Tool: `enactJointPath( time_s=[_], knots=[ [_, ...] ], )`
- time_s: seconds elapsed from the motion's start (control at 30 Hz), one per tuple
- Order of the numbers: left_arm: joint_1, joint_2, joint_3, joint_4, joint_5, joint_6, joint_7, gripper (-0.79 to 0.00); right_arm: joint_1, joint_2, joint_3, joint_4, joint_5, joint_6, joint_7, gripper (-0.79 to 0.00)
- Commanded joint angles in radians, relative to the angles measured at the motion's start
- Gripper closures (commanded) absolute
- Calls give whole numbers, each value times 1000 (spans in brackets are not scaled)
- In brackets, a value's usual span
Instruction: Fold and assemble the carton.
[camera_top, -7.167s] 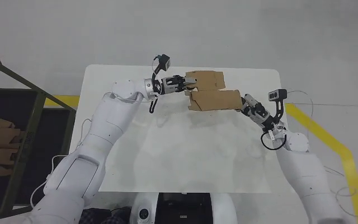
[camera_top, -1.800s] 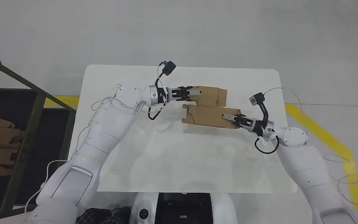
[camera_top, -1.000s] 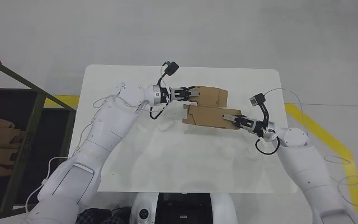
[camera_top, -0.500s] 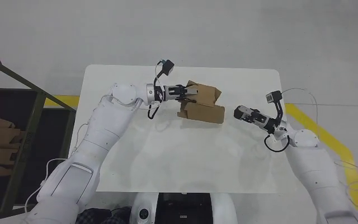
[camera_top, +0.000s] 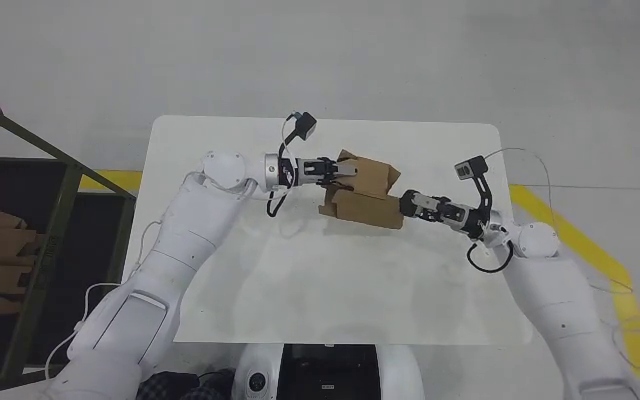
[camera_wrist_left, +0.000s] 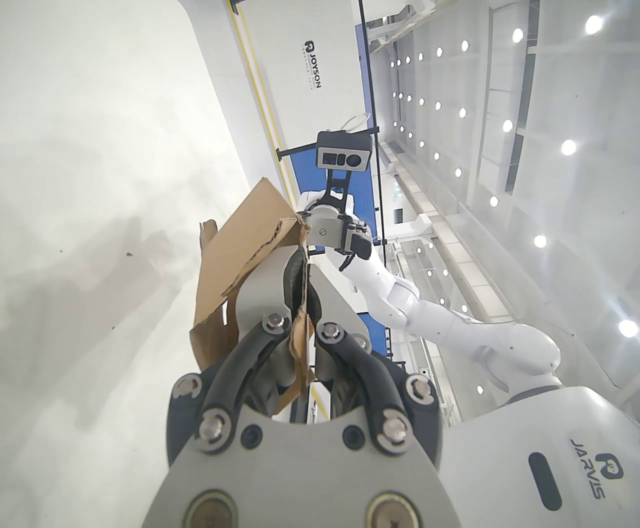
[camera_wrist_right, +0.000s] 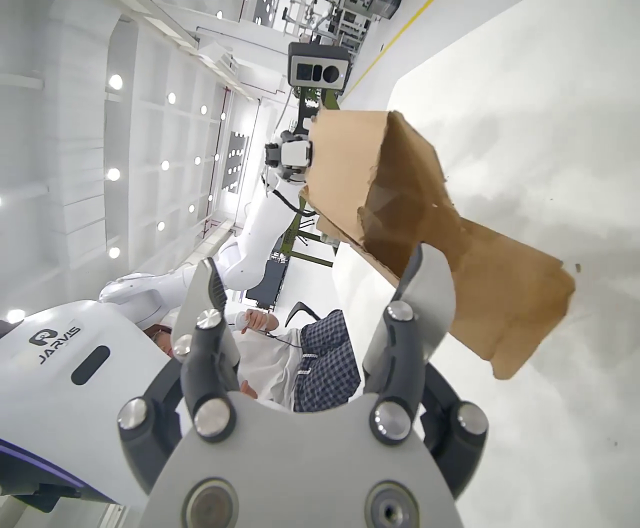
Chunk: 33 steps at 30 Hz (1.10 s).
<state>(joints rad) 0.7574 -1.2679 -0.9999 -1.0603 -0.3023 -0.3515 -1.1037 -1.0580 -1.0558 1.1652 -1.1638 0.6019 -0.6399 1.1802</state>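
A brown carton (camera_top: 362, 190), partly folded up into an open sleeve, is at the far middle of the white table (camera_top: 300, 290). My left gripper (camera_top: 340, 172) is shut on a torn panel edge at its left end; in the left wrist view the fingers (camera_wrist_left: 295, 280) pinch that cardboard (camera_wrist_left: 240, 255). My right gripper (camera_top: 403, 204) is at the carton's right end and open. In the right wrist view one finger (camera_wrist_right: 430, 280) lies against the mouth of the carton (camera_wrist_right: 400, 200), while the other finger (camera_wrist_right: 207, 285) is clear of it.
A dark rack (camera_top: 40, 250) holding flat cardboard stands beside the table's left edge. The near half of the table is bare white surface. A yellow floor line (camera_top: 560, 230) runs past the right side.
The carton went from being held between both grippers to partly folded up in the left gripper. My right gripper let go, drew off to the right, then came back to the carton's right end.
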Motion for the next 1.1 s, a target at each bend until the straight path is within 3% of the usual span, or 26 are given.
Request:
enactJointPath(
  time_s=[0.0,0.5,1.07],
  knots=[
    [0,0,1,3,0,-2,1,0,3,0,-5,-10,11,9,9,-542],
    [19,4,6,-29,-23,-30,-51,0,96,-12,-67,39,-6,51,51,-499],
    [23,6,11,-51,-51,-28,-81,0,163,-40,-132,102,81,79,79,-320]
  ],
)
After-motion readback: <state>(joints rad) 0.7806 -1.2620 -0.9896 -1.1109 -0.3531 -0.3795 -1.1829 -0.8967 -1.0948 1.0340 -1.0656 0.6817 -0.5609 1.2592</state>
